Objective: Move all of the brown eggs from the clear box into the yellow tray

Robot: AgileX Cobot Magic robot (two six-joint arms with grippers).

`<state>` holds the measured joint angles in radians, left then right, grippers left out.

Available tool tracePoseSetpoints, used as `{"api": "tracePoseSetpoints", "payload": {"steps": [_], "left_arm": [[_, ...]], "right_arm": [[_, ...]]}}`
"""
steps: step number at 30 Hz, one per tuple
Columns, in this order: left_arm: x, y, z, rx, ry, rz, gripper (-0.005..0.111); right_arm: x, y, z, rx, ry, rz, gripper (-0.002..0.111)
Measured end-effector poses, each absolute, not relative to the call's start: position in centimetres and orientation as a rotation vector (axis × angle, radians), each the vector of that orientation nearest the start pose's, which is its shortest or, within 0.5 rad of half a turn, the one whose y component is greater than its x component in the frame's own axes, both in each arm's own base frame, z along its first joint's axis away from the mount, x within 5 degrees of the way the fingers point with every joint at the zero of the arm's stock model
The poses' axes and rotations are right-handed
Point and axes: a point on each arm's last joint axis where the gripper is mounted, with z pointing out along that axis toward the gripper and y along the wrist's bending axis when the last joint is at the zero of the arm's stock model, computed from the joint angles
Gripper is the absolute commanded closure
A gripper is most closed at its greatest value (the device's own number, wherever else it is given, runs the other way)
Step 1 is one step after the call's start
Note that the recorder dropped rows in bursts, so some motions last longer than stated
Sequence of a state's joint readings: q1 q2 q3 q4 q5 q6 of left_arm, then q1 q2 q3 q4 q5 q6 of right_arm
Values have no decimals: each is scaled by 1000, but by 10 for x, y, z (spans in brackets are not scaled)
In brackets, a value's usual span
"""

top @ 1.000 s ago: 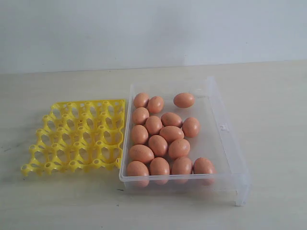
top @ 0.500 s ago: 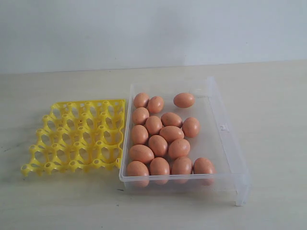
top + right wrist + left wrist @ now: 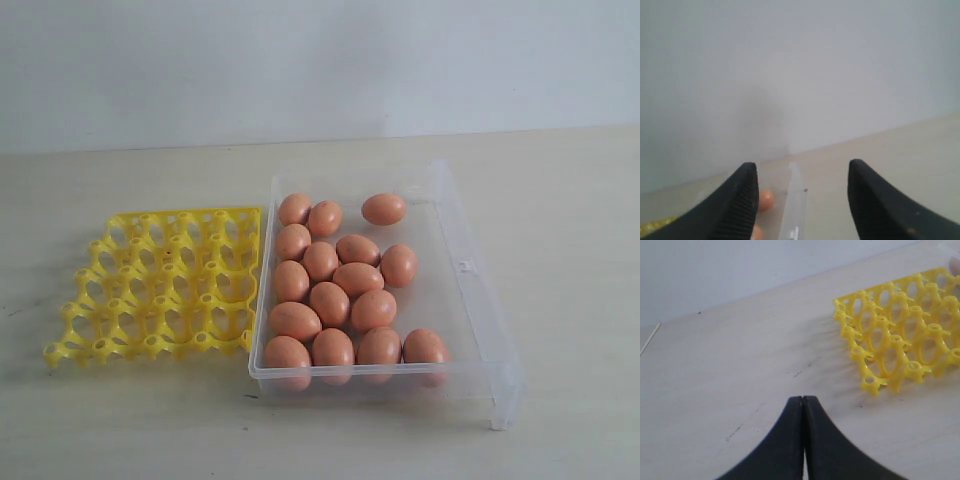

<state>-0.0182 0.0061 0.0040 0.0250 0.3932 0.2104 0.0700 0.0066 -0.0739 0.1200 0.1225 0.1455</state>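
Orange-brown, the brown eggs [image 3: 335,290] all lie loose in the clear box [image 3: 478,330], just beside the empty yellow tray [image 3: 150,285] on the bench [image 3: 560,200]. Take the lone egg [image 3: 384,209] by the far wall first, gently: your right fingers [image 3: 742,195] stand wide, your left fingers [image 3: 785,440] are pressed together on nothing. No writing is legible.

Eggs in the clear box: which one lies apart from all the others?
The egg by the far wall of the box; bare floor surrounds it, while the others cluster together.
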Motion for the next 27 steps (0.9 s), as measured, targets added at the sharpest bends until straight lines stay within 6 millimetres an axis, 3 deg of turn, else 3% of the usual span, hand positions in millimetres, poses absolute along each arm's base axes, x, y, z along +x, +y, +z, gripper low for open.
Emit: {"api": "tracePoseSetpoints", "payload": {"steps": [6, 12, 17, 20, 27], "left_arm": [[53, 0, 176, 231, 1876, 156, 107], [53, 0, 176, 231, 1876, 156, 107], [53, 0, 176, 231, 1876, 156, 107], [53, 0, 176, 231, 1876, 156, 107], [53, 0, 176, 231, 1876, 156, 107]], "right_arm": [[57, 5, 257, 151, 1520, 292, 56], [83, 8, 269, 203, 1712, 310, 58], [112, 14, 280, 150, 1896, 286, 68], [132, 26, 286, 72, 1981, 307, 74], [177, 72, 293, -159, 2113, 382, 74]]}}
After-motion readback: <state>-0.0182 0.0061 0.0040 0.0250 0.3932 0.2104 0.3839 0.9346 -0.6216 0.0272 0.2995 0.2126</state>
